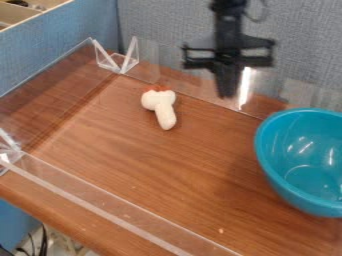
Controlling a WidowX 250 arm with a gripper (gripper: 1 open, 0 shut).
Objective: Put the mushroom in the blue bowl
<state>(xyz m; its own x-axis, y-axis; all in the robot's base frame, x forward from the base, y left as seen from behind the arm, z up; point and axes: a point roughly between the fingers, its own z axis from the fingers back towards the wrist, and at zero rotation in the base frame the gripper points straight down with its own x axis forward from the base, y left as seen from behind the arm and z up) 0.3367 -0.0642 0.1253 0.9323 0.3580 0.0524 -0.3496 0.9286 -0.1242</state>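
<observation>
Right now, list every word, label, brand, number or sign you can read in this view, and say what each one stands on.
There are none to read.
The mushroom, the blue bowl and the wooden table surface show no lettering.
The hand is dark and blurred, so any small marking on it could not be read.
</observation>
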